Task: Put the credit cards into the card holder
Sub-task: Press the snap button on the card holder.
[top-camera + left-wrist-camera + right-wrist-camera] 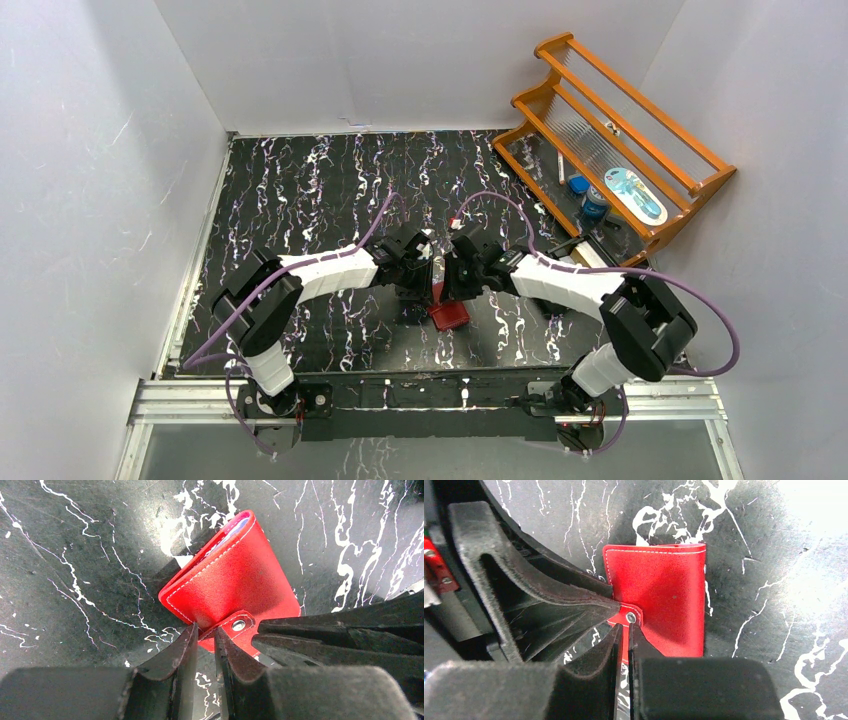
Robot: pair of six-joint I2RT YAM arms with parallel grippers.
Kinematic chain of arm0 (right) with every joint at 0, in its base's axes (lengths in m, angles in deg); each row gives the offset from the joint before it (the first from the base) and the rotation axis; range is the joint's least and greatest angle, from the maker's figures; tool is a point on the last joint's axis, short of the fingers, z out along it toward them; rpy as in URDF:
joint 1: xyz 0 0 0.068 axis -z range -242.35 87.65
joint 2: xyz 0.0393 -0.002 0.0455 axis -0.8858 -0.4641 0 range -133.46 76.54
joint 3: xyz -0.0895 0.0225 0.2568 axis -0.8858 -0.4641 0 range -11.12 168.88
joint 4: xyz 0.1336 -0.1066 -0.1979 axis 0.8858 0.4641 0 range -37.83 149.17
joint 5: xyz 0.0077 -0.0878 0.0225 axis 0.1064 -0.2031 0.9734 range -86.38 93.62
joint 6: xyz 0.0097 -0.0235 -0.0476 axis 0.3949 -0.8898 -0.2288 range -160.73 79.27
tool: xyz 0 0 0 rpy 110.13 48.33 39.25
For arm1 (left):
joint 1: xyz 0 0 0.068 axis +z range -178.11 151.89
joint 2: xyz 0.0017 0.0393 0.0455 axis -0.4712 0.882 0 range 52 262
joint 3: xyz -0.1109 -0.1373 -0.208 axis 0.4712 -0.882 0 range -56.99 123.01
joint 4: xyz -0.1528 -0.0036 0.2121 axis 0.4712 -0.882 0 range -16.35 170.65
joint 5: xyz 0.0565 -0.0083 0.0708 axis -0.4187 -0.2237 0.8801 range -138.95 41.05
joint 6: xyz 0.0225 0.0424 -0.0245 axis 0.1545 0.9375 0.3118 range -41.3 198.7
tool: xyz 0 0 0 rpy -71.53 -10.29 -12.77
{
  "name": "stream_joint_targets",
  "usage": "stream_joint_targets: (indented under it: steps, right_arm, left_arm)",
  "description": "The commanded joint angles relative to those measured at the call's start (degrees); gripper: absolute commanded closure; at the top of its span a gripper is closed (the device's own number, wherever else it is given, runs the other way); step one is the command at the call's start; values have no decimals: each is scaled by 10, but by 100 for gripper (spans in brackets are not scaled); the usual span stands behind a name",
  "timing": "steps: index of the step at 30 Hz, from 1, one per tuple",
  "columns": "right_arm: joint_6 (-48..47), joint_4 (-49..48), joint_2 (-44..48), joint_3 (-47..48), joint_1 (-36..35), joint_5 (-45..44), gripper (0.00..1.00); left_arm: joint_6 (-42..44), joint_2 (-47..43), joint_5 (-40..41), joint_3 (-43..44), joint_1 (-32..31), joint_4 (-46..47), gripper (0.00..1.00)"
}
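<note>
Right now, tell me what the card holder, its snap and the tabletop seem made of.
The card holder looks like red leather or imitation: fine grain, matte, white edge stitching. Its snap is probably metal, a shiny silver stud. The tabletop is black with white marble-like veins and slight sheen; stone, laminate or film, unclear.

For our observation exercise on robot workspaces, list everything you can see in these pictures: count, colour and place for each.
card holder: one, red, closed, lying on the table between the two grippers
card: pale blue edge showing inside the holder; count unclear
table: one, black with white veins
rack: one, orange wood, far right corner
oval packet: one, pale blue and white, in the rack
small blue items: two, beside the packet, too small to identify
arms: two, white and black, purple cables
left gripper: black, fingers close together at the holder's snap tab
right gripper: black, fingers nearly together at the same tab; grip unclear
</note>
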Motion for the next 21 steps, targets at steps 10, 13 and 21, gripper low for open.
stream_joint_targets:
  steps: [10, 13, 21]
  right_arm:
    - [-17, -6, -44, 16, -8, -9, 82]
    - [-20, -2, -51, 18, -10, -12, 82]
    - [-14, 3, -27, 32, -13, -16, 80]
  left_arm:
    - [1, 3, 2, 16, -1, -11, 82]
    - [1, 2, 2, 16, -1, -11, 82]
    - [0, 3, 5, 13, -2, -9, 82]
